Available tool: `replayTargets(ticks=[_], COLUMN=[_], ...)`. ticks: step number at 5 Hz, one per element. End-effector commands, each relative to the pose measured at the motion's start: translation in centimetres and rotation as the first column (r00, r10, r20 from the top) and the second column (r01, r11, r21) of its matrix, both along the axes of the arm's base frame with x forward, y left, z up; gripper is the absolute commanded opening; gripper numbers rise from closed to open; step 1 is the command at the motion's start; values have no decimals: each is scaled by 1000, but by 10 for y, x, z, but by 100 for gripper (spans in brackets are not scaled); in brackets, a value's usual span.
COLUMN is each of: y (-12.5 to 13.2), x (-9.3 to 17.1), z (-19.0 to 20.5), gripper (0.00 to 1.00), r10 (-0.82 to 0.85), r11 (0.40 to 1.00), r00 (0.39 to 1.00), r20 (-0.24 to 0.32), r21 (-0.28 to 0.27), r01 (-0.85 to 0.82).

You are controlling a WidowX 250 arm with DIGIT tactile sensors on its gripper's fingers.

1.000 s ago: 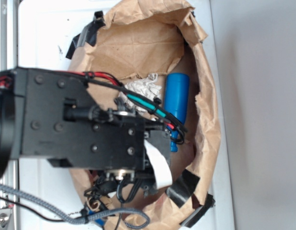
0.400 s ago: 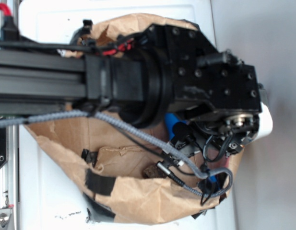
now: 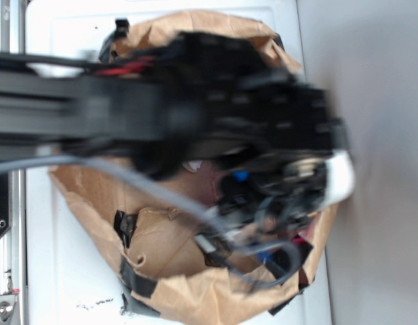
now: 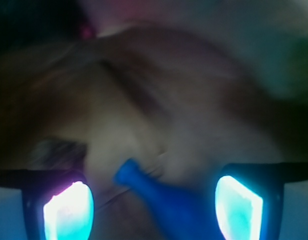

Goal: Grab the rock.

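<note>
Two fingers (image 4: 238,210) stand apart, empty, a blue bottle (image 4: 168,197) between them. Rock not discernible in either blurred view. Best slow down, find it, then centre before closing.

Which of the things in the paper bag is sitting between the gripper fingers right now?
The blue bottle: in the wrist view its neck lies between the two glowing fingertips. No rock is recognisable in that blurred view.
</note>
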State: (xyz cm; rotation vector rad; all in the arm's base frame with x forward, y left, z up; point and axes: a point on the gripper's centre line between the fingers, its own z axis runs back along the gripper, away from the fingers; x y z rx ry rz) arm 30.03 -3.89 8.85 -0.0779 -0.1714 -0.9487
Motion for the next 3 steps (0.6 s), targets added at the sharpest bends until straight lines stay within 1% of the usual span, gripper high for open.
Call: replayTargets(ticks=[1,2,3], y=[-22,-28,-40], x=[-27,-21,-19], z=[18,-4,-29], gripper=[100,100,100], r10=[-73,-87,-148], r11=[997,996,987], r00=[995,996,987], r20=[67,22,-59], r21=[-7,18,-66], r01=[74,86,145])
